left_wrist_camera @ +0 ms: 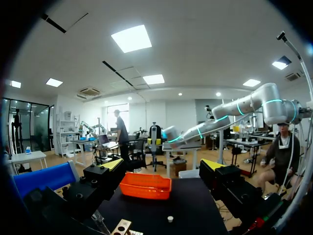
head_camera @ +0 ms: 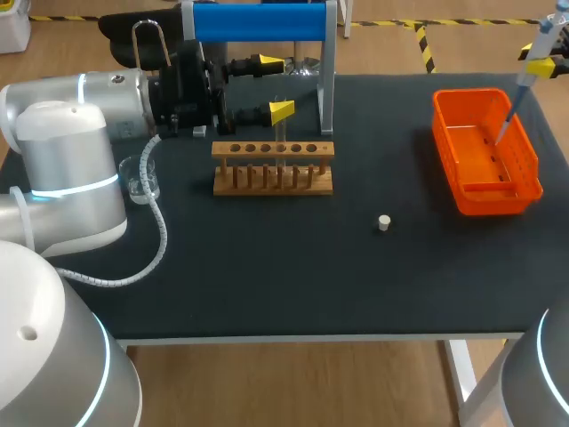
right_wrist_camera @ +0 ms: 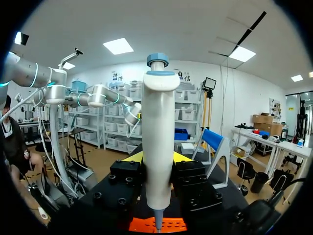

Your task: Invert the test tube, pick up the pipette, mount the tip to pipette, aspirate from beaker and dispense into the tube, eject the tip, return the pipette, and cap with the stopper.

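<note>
A white pipette with a blue cap (right_wrist_camera: 158,142) stands upright between my right gripper's fingers, which are shut on its body. In the head view this right gripper (head_camera: 544,62) is at the far right corner, and the pipette (head_camera: 524,87) points down into the orange tray (head_camera: 524,182). My left gripper (head_camera: 277,87) is open, well above the top of a clear test tube (head_camera: 280,132) in the wooden rack (head_camera: 273,169). Its yellow fingertips (left_wrist_camera: 113,164) stand wide apart with nothing between them. A small white stopper (head_camera: 384,222) lies on the mat. A glass beaker (head_camera: 142,178) sits by the left arm.
A blue-topped metal stand (head_camera: 258,22) rises behind the rack, close to the left gripper. The orange tray (left_wrist_camera: 145,185) lies ahead of the left gripper, the stopper (left_wrist_camera: 169,219) nearer. The left arm's white cable loops over the mat in front of the beaker.
</note>
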Motion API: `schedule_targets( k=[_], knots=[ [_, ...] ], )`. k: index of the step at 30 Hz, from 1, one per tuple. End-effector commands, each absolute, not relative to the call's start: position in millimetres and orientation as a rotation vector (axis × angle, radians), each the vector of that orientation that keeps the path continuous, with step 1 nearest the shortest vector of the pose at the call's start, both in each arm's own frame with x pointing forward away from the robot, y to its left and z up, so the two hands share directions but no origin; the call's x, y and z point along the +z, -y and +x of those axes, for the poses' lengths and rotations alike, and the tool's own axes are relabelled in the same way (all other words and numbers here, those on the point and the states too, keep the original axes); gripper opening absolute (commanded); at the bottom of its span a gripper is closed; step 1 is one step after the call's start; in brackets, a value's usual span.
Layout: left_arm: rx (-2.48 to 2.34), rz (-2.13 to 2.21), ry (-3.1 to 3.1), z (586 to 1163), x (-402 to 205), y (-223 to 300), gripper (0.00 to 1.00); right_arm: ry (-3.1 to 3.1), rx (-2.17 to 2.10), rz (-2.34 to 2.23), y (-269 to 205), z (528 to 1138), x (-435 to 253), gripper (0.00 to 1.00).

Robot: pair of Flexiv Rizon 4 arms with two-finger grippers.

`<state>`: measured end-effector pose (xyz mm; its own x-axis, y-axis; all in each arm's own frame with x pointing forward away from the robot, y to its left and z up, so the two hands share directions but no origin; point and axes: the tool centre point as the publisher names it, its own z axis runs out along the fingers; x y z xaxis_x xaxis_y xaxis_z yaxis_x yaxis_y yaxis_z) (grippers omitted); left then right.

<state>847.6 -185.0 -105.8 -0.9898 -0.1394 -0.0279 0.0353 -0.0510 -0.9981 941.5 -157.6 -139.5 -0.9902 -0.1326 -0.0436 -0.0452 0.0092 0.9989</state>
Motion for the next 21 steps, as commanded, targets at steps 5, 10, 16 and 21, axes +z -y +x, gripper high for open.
schedule_targets(
  k=[5, 10, 16, 21],
  knots=[
    [-2.191, -0.115, -2.074, 847.3, -106.2, 185.3, 1.0, 2.19, -2.17, 0.178, 160.7, 942.8, -140.6, 0.0],
    [-2.191, -0.115, -2.074, 847.3, -106.2, 185.3, 1.0, 2.198, -2.174, 0.163, 157.5, 942.3, -139.1, 0.0],
    [-2.191, -0.115, -2.074, 847.3, -106.2, 185.3, 1.0, 2.21, -2.174, 0.148, 153.1, 941.9, -138.1, 0.0],
    [-2.191, -0.115, -2.074, 847.3, -106.2, 185.3, 1.0, 2.216, -2.178, 0.14, 152.2, 942.1, -137.1, 0.0]
  ],
)
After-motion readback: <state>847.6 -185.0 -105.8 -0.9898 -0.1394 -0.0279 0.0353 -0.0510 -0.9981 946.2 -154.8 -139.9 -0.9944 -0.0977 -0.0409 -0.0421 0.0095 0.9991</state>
